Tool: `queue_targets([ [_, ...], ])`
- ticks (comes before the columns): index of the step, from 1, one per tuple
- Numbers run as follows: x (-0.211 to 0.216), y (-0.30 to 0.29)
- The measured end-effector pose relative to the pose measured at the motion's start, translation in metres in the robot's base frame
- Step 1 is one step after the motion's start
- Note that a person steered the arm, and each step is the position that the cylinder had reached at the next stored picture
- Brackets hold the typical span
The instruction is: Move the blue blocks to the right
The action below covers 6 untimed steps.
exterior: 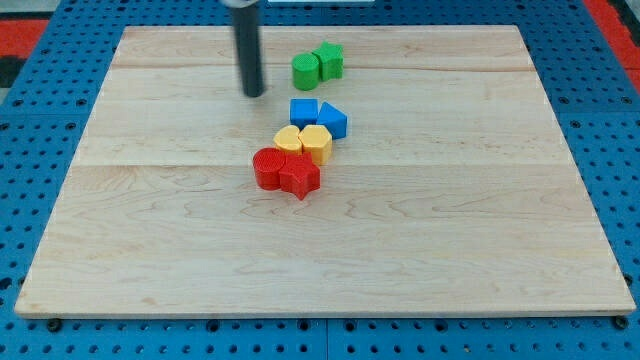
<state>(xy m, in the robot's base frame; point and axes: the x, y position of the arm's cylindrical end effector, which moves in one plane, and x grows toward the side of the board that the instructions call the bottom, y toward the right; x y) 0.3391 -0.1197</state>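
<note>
Two blue blocks lie near the board's middle top: a blue cube-like block (304, 111) and a blue angular block (333, 120) touching on its right. My tip (255, 93) stands on the board up and to the left of the blue blocks, a short gap away from the left one. The rod rises out of the view's top.
Two green blocks (306, 70) (329, 60) touch each other above the blue ones. Two yellow blocks (289, 140) (316, 142) sit just below the blue ones. Two red blocks (268, 167) (299, 177) sit below the yellow ones. The wooden board (480, 230) lies on a blue pegboard.
</note>
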Motion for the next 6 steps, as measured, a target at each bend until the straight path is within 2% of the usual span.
queue_targets([
  [1,0.047,-0.037],
  [2,0.053,0.002],
  [3,0.04,0.006],
  [6,0.038,0.132],
])
